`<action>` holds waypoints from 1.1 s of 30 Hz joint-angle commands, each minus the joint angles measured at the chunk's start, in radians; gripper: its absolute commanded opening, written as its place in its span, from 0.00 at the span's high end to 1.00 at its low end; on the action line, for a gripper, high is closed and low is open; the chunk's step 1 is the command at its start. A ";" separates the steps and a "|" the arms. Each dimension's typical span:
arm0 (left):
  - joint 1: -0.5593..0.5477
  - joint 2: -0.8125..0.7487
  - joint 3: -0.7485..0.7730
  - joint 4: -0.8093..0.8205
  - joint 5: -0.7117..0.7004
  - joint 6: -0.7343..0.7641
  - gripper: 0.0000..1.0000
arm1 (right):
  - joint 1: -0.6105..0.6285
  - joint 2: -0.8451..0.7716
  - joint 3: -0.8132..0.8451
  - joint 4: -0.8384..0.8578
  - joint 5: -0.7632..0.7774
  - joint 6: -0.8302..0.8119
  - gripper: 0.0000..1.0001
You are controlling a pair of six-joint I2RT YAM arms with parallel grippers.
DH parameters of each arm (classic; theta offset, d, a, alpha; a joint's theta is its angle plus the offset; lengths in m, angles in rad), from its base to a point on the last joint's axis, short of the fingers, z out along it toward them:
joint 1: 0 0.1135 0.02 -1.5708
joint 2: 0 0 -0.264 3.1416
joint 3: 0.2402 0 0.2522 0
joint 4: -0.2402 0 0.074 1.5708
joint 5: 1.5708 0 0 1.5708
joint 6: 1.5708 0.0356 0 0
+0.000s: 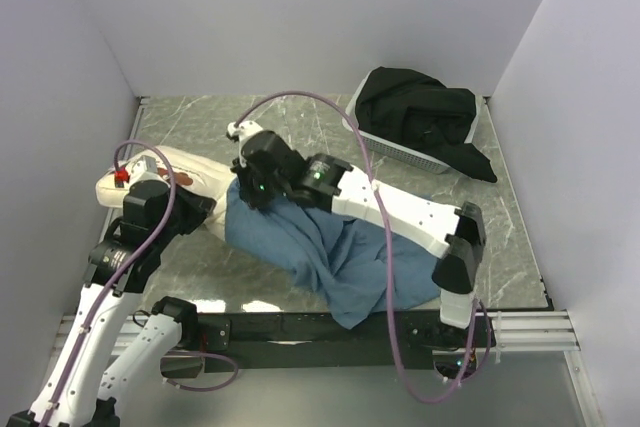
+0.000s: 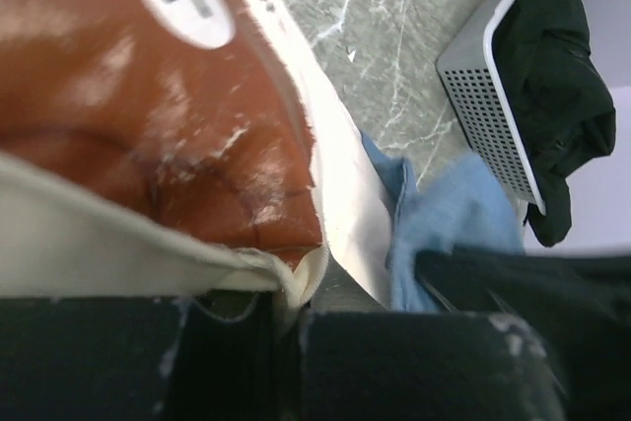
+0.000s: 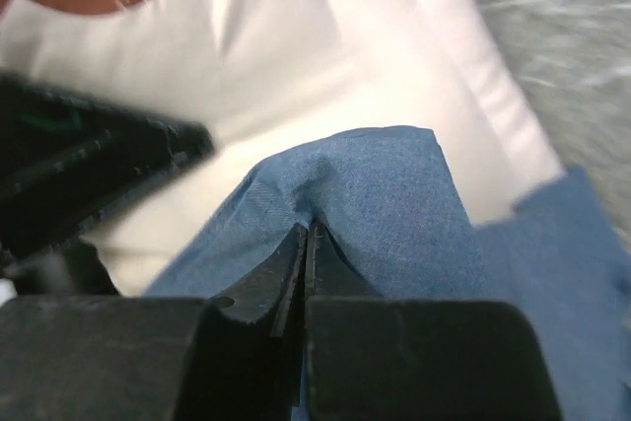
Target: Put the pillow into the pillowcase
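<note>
The pillow point(image 1: 200, 169) lies at the left of the table point(image 1: 200, 117), cream with a brown print that fills much of the left wrist view, its right end meeting the pillowcase point(image 1: 330, 252). The pillowcase is a wrinkled blue heap spreading from the pillow's right end toward the near edge at centre, under the right arm. In the right wrist view a blue fold lies over the white pillow. The left gripper point(image 2: 288, 308) is clamped on the pillow's near edge, with cream fabric pinched between its fingers. The right gripper point(image 3: 308, 244) has its fingers pressed together on a puckered fold of the pillowcase just beside the pillow. Well apart, at the back right corner, stands a white perforated basket point(image 1: 400, 152) with a black cloth point(image 1: 415, 107) heaped in it and spilling over its right side
</note>
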State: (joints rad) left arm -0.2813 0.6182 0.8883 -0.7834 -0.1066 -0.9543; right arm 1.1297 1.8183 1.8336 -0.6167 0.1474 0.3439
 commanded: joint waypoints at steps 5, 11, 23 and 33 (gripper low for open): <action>-0.099 0.127 0.210 0.202 0.110 -0.010 0.99 | -0.036 0.352 0.361 -0.052 -0.635 -0.066 1.00; -0.260 0.294 0.331 0.217 -0.250 -0.124 0.99 | -0.013 0.334 0.207 0.070 -0.948 -0.083 1.00; -0.761 0.471 0.546 0.056 -0.833 -0.396 0.99 | -0.050 0.093 -0.102 0.107 -1.108 -0.189 0.99; -0.931 0.706 0.851 -0.377 -1.108 -0.517 0.99 | -0.157 -0.117 -0.319 0.133 -1.080 -0.223 0.96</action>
State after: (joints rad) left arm -1.1954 1.2488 1.6009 -1.4429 -0.9848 -1.3598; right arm 0.9684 1.7008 1.6142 -0.5278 -0.7994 0.1005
